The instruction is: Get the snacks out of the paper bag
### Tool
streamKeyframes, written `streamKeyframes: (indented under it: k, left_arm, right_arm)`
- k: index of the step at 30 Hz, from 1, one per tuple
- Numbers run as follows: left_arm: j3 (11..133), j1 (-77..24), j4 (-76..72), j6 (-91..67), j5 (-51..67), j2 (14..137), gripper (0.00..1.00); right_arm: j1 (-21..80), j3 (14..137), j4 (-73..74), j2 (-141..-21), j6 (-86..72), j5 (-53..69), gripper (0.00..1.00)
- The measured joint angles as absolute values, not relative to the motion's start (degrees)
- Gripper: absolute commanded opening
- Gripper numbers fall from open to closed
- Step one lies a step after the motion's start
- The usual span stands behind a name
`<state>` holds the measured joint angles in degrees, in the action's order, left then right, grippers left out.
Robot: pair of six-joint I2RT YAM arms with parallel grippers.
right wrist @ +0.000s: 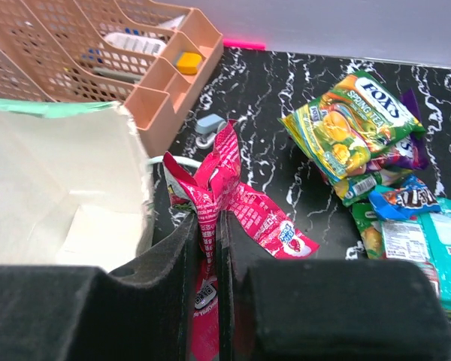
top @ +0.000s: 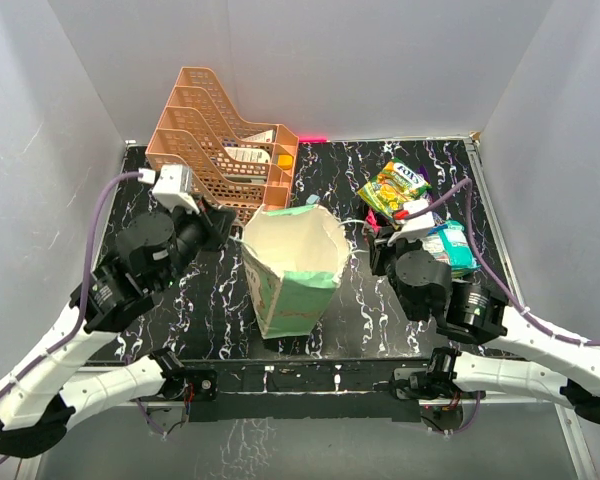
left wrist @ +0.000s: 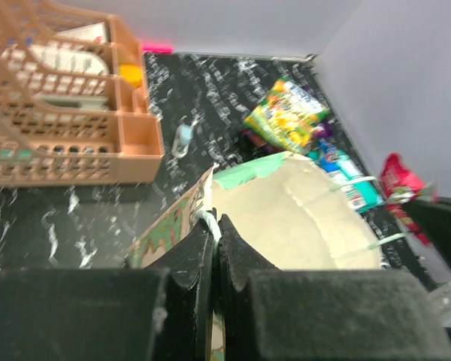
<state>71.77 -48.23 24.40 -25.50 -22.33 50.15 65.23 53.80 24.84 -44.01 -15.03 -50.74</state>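
Right gripper (right wrist: 209,226) has its jaws almost closed on a pink packet (right wrist: 248,214), just beside the paper bag (top: 295,300) at its 3 o'clock. Left gripper (left wrist: 214,237) is closed on the bag's white handle at 10 o'clock. At 2 o'clock lie a yellow-green packet (right wrist: 353,124) reading "FOX'S SPRING TEA" and a blue packet (right wrist: 402,199) reading "m&m's", near the right edge of the table (top: 380,300). Bare table lies between bag and pile. The orange tray rack (top: 215,140) stands at 11 o'clock.

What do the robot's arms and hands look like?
The left arm and right arm have white rounded links near the base and black cylindrical joints further up. A thin purple cable runs along each. The left hand and right hand each have two broad black fingers with a matt, grainy surface.
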Motion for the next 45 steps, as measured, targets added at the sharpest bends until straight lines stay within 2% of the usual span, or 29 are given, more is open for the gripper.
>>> streamKeyframes:
  k: [6, 9, 14, 19, 23, 26, 30, 38, 45]
  left_arm:
    - [60.9, -48.2, 27.8, -28.3, -28.1, 43.6, 0.0]
    - [58.3, -48.2, 29.6, -29.8, -29.2, 42.0, 0.14]
    - [57.7, -48.2, 30.3, -30.7, -28.3, 39.2, 0.26]
    - [59.4, -48.2, 30.8, -30.0, -27.1, 39.2, 0.51]
    - [60.8, -48.2, 31.7, -28.1, -26.6, 39.6, 0.65]
    - [61.2, -48.2, 31.9, -26.3, -26.5, 39.5, 0.76]
    - [62.5, -48.2, 33.3, -24.3, -26.5, 39.4, 0.96]
    - [66.0, -48.2, 35.4, -21.8, -25.5, 38.0, 0.98]
    - [70.5, -48.2, 37.5, -19.6, -24.3, 37.2, 0.98]
  right_arm:
    - [65.2, 53.9, 26.7, -44.9, -15.8, -52.5, 0.09]
    - [65.2, 54.4, 27.6, -45.1, -16.7, -52.6, 0.09]
    - [65.2, 56.2, 28.7, -45.9, -17.2, -52.6, 0.09]
    - [64.2, 59.2, 30.0, -50.7, -16.9, -56.2, 0.09]
    - [54.9, 60.5, 30.3, -56.4, -16.8, -56.0, 0.08]
    - [41.6, 60.6, 30.5, -60.1, -16.9, -51.1, 0.08]
    - [29.4, 60.6, 30.8, -64.2, -17.4, -46.2, 0.08]
    - [11.4, 54.3, 26.3, -73.8, -19.1, -40.6, 0.08]
    - [4.6, 48.5, 23.2, -77.5, -19.2, -39.4, 0.09]
